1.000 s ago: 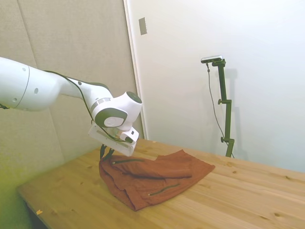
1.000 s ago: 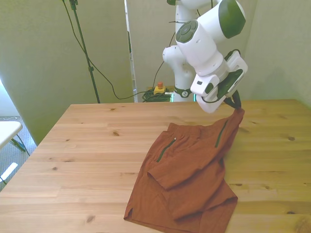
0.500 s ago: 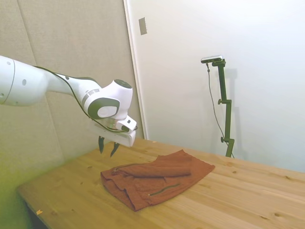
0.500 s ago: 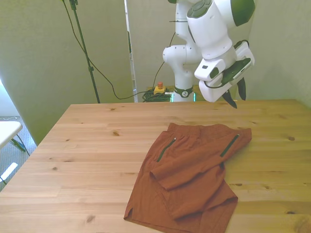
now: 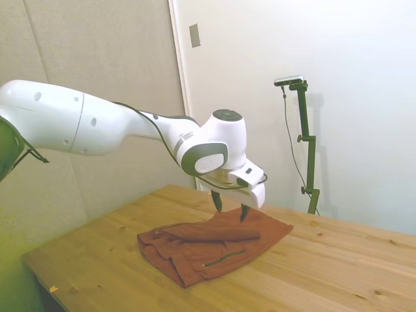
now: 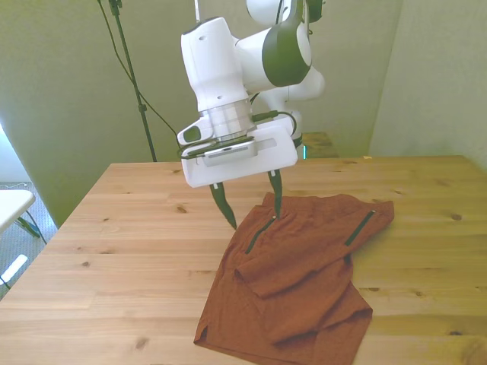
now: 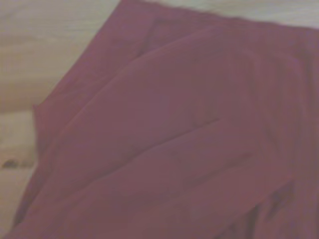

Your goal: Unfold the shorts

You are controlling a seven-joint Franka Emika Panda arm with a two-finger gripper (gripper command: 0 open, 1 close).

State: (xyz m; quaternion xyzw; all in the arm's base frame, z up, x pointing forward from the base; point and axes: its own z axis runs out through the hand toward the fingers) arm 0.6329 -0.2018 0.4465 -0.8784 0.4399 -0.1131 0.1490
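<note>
The rust-brown shorts (image 6: 304, 266) lie flat and wrinkled on the wooden table, with a folded flap across the middle and thin dark zippered pockets showing. In the side view the shorts (image 5: 208, 244) spread from the table's near left toward the middle. My gripper (image 6: 251, 209) hangs open well above the pocket on the front view's left side of the shorts, its dark fingers (image 6: 224, 205) spread apart and holding nothing. The side view shows the gripper (image 5: 229, 207) well above the cloth. Blurred rust fabric of the shorts (image 7: 174, 139) fills the wrist view.
The wooden table (image 6: 114, 251) has bare board on the front view's left of the shorts and near the front edge. A pale wall and a door frame (image 5: 182, 84) stand behind the table in the side view.
The gripper let go of the shorts' corner, which dropped flat. The arm then swung across from the front view's right to the pocket on the left side and stayed about as high.
</note>
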